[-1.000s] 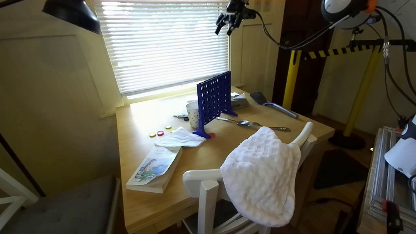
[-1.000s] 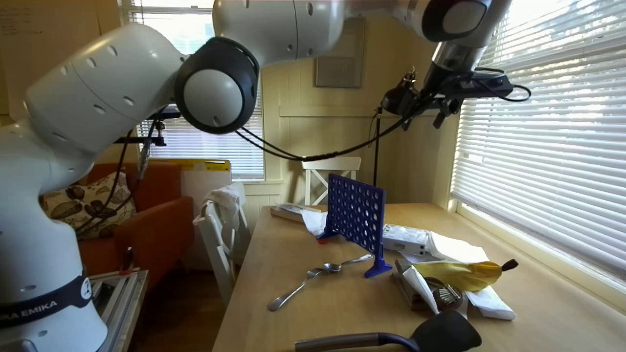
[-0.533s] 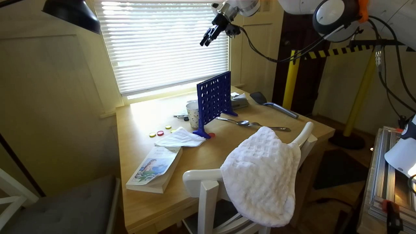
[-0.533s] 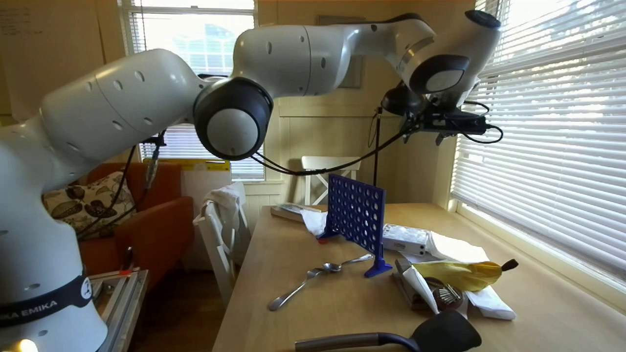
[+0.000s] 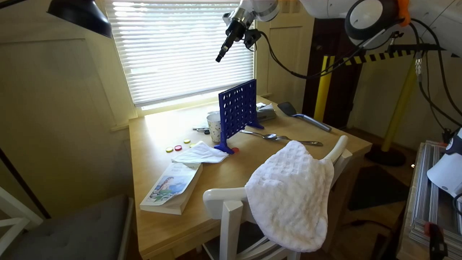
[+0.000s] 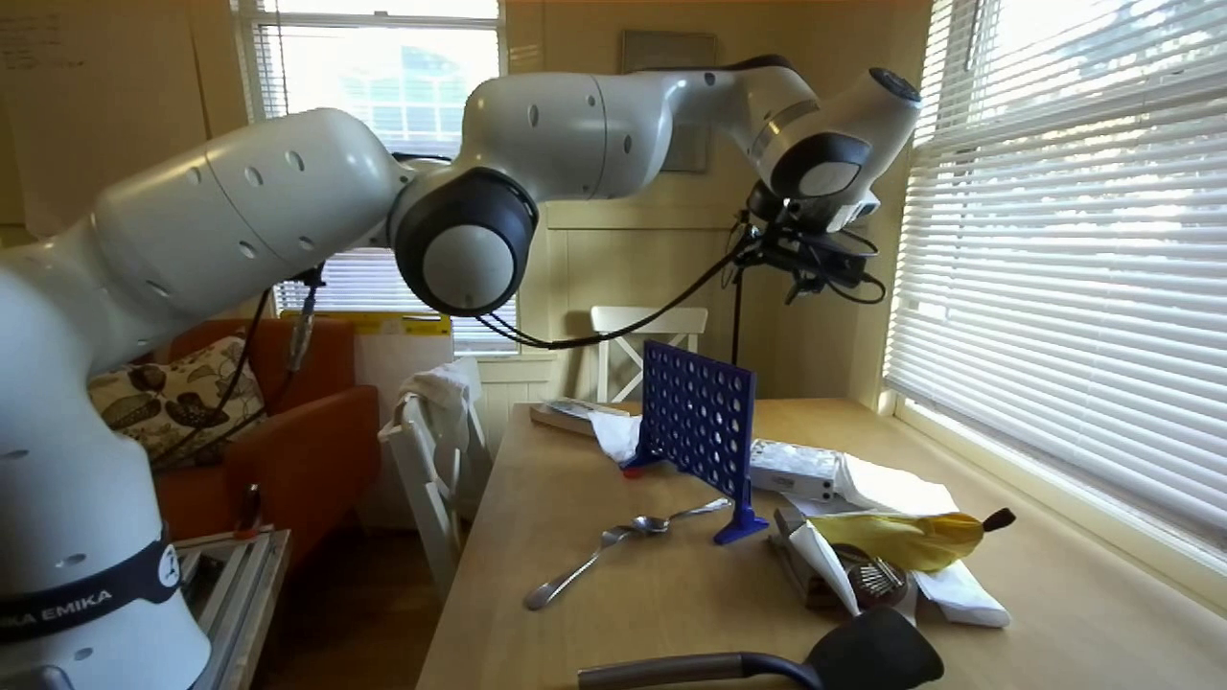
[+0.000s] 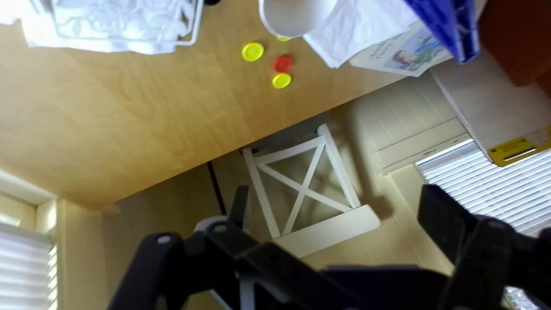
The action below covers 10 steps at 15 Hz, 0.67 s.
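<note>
The hand (image 5: pixel 219 58) hangs spread wide, higher than the upright blue grid (image 6: pixel 699 433).

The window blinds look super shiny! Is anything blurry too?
In an exterior view, the window blinds glare white, slats partly washed out, and the table brightens near them; in the wrist view, the pincer looks dark and soft-edged.

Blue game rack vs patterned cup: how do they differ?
Color: the blue game rack is blue all over; the patterned cup is pale with small marks.
Shape: the rack is a flat panel full of holes on two feet; the cup is round and open-topped.
Size: the rack is clearly taller and wider than the cup.
Shared: both stand upright on the table, and the open hand holds neither.
</note>
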### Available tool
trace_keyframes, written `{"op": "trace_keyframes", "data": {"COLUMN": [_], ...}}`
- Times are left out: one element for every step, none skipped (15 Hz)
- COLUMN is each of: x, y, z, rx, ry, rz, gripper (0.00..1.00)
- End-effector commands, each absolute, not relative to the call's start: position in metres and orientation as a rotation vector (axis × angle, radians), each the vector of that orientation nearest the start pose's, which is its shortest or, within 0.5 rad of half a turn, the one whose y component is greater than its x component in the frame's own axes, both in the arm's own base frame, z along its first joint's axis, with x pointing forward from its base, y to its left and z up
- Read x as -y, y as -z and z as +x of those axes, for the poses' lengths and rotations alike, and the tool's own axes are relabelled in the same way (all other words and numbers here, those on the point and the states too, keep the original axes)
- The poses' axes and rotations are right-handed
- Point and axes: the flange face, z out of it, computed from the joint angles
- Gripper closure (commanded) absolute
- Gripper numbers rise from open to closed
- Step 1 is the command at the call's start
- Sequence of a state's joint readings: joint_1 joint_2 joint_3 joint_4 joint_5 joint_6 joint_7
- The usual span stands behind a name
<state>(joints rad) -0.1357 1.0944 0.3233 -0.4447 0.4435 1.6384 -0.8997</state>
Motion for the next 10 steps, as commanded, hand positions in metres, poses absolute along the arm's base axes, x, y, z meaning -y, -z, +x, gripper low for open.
{"op": "trace_keyframes", "data": {"x": [-0.032,-0.035,-0.035,-0.036,-0.036,-0.036,-0.039,-0.046,-0.057,-0.067], "y": [-0.438,-0.438,-0.439,-0.439,-0.439,-0.439,-0.438,-0.437,-0.437,-0.437], "z": [0.790,0.786,0.784,0.783,0.783,0.783,0.784,0.782,0.780,0.779], "rx": [1.056,1.046,1.039,1.035,1.033,1.031,0.950,0.870,0.814,0.756], "ry": [0.478,0.432,0.413,0.405,0.402,0.400,0.368,0.306,0.259,0.226], "rz": [-2.229,-2.225,-2.225,-2.226,-2.226,-2.226,-2.271,-2.306,-2.320,-2.347], "gripper": [0.00,0.00,0.00,0.00,0.00,0.00,0.00,0.00,0.00,0.00]}}
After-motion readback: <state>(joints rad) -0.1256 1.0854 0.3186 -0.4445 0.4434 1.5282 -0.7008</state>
